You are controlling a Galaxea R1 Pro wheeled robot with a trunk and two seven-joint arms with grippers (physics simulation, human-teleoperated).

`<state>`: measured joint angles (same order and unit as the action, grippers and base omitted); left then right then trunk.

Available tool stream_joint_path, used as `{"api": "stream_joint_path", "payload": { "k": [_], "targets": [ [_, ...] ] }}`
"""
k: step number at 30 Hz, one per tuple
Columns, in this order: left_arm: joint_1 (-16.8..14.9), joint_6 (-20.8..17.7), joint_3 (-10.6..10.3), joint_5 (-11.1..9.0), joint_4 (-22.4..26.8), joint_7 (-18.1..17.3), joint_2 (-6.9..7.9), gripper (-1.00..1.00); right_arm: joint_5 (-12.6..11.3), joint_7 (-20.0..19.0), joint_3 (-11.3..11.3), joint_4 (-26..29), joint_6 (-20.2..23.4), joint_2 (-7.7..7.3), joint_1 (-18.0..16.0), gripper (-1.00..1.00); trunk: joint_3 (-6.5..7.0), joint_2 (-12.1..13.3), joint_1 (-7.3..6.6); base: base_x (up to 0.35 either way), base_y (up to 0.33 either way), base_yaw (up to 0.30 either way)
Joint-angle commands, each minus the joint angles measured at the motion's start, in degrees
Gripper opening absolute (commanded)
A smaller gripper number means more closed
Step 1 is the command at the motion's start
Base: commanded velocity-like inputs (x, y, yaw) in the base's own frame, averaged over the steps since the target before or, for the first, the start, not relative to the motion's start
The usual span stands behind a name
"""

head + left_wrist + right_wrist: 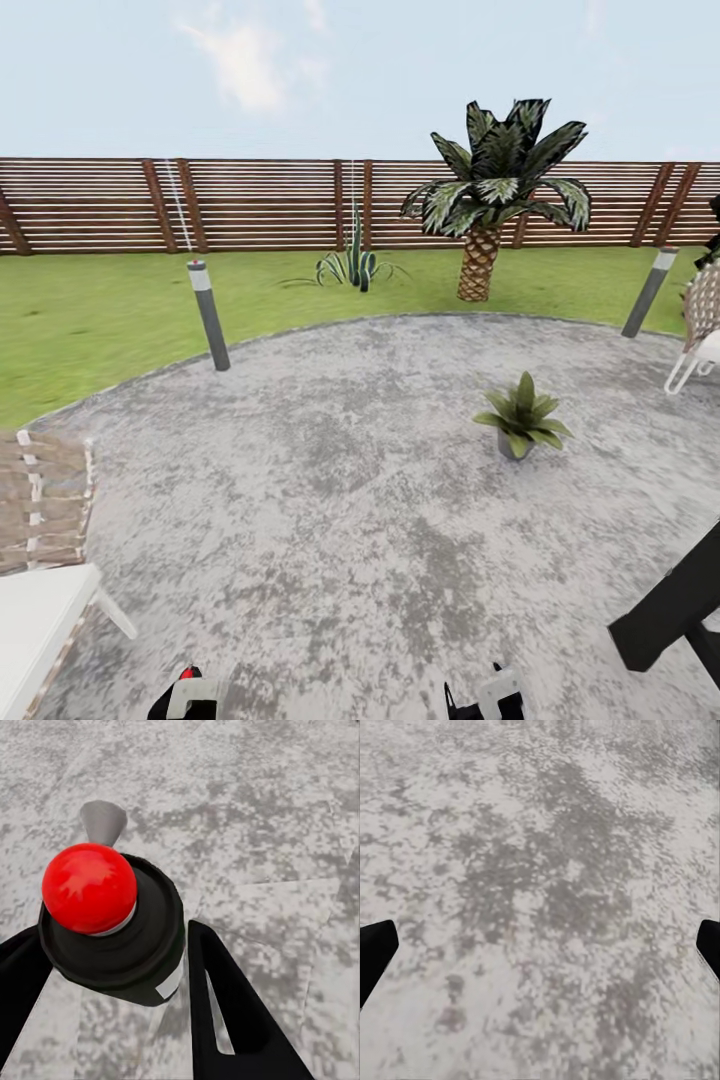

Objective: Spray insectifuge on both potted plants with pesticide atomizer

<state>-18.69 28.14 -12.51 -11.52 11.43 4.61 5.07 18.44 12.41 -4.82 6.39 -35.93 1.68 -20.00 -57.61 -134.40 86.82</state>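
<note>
Left wrist view: left claw [112,967] clamped around pesticide atomizer [112,922]; right claw [540,952] spread apart.

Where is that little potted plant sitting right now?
In the head view, the potted plant stands on the grey stone paving, right of centre, in front of the palm tree and apart from the white chair.

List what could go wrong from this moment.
1. The atomizer sits between the left end effector fingers; any slip would drop it on the stone paving.
2. The potted plant stands well ahead, so spraying now would likely miss.
3. The black stand at right could snag the right arm.
</note>
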Motion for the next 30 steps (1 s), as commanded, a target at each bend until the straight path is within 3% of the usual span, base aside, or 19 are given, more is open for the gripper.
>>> {"api": "stream_joint_path", "payload": {
  "k": [1,20,30],
  "targets": [
    [-0.03,0.16,-0.50,-0.35,-0.01,0.31,0.03,-1.00,0.19,0.60,-0.46,-0.06,-0.02,-0.01,-0.04,1.00,-0.05,-0.02,0.02,0.339,0.000,0.000],
    [-0.03,0.16,-0.50,-0.35,-0.01,0.31,0.03,-1.00,0.19,0.60,-0.46,-0.06,-0.02,-0.01,-0.04,1.00,-0.05,-0.02,0.02,0.339,0.000,-0.004],
    [-0.03,0.16,-0.50,-0.43,-0.01,0.31,0.03,-1.00,0.19,0.60,-0.46,-0.06,-0.02,-0.01,-0.04,1.00,-0.05,-0.02,0.02,0.339,0.000,-0.252]
  ]
}}
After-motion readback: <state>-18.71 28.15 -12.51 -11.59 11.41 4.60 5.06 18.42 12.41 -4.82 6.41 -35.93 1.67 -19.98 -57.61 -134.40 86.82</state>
